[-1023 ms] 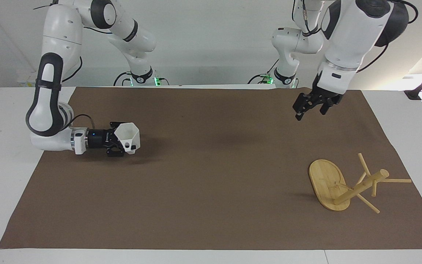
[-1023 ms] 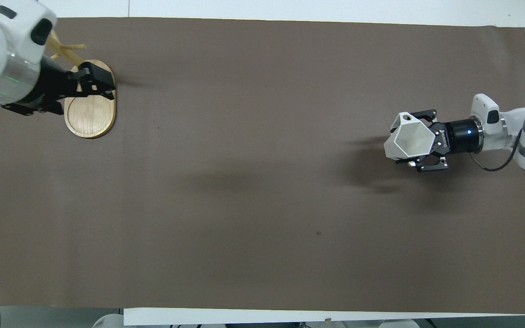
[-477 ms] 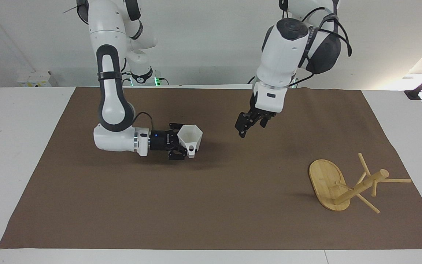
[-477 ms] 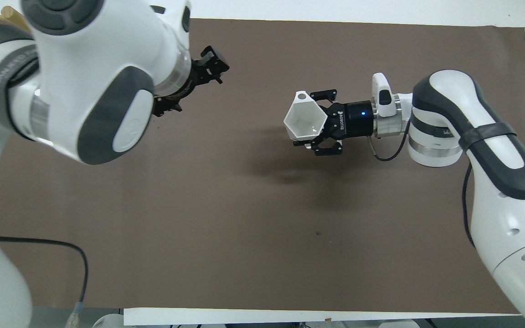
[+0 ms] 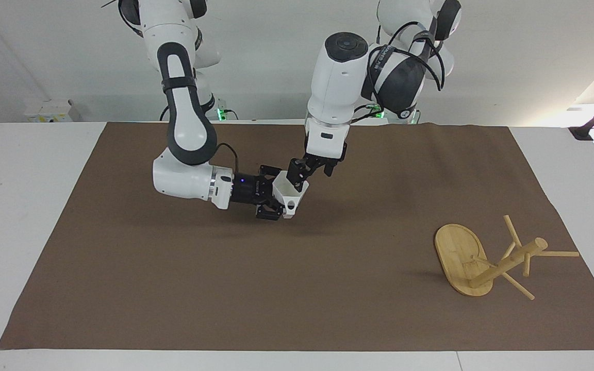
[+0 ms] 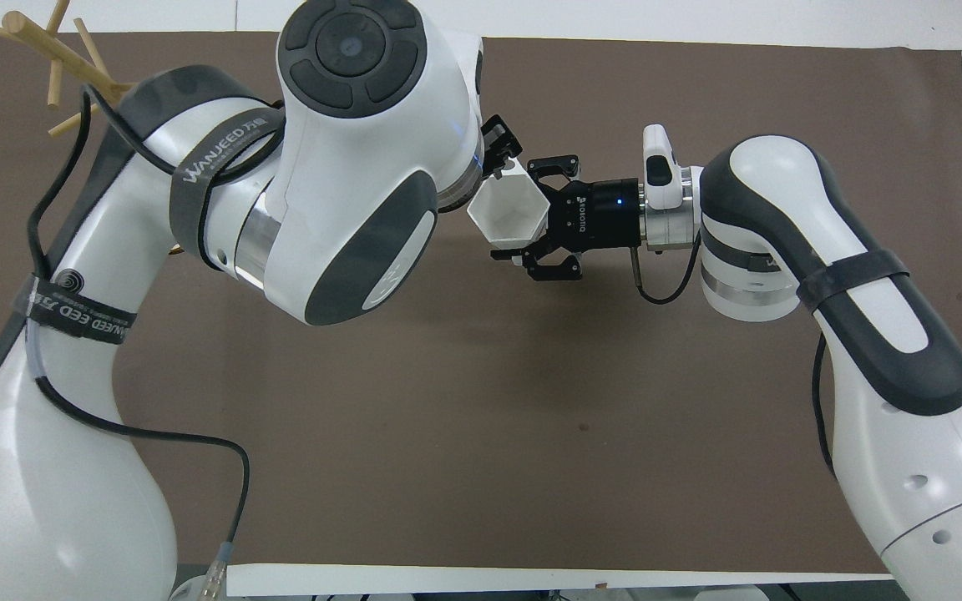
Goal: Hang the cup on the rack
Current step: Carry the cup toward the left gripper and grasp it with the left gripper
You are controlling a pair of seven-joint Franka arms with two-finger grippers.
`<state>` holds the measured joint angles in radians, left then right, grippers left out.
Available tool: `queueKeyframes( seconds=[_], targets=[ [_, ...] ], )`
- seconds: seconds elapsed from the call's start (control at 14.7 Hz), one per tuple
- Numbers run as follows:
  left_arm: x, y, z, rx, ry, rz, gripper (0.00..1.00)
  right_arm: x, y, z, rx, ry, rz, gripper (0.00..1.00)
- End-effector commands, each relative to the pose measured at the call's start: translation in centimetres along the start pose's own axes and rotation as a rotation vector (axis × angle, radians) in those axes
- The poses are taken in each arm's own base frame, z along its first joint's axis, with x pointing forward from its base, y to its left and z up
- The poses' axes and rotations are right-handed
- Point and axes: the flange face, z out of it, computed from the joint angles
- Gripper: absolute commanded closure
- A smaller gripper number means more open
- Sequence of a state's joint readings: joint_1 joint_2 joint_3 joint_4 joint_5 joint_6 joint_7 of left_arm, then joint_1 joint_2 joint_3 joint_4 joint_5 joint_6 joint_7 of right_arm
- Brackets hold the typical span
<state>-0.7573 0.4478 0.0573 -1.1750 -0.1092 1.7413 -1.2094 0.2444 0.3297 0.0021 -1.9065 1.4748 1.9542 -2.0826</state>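
Note:
The white faceted cup (image 5: 290, 197) is held roughly upright above the middle of the brown mat, with its hexagonal rim showing in the overhead view (image 6: 508, 213). My right gripper (image 5: 272, 200) is shut on the cup's sides. My left gripper (image 5: 308, 174) is open at the cup's rim, with one finger (image 6: 498, 148) against its edge. The bamboo rack (image 5: 462, 260) stands upright on the mat toward the left arm's end. In the overhead view its post and pegs (image 6: 53, 58) show past my left arm.
The brown mat (image 5: 173, 288) covers most of the white table. My left arm (image 6: 347, 167) hides much of the mat in the overhead view. Nothing else lies on the mat.
My right gripper has carried the cup from the right arm's end to the middle of the mat. My left gripper has swung over from near the rack and come down to the cup's rim.

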Motion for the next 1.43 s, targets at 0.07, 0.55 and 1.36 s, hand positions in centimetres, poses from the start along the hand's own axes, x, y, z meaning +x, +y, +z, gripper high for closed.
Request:
queueKeyframes(
  seconds=[0.07, 0.55, 1.36],
  targets=[
    [-1.7, -0.2, 1.0, 0.026, -0.040, -0.006, 0.10, 0.0, -0.1, -0.4, -0.021, 0.009, 0.021, 0.78],
    [-1.8, -0.6, 1.8, -0.012, -0.061, 0.002, 0.31, -0.1, 0.0, -0.5, -0.040, -0.003, 0.022, 0.78],
    [-1.7, -1.1, 2.8, -0.042, -0.035, 0.078, 1.00, -0.2, 0.1, -0.5, -0.040, -0.002, 0.020, 0.51]
  ],
)
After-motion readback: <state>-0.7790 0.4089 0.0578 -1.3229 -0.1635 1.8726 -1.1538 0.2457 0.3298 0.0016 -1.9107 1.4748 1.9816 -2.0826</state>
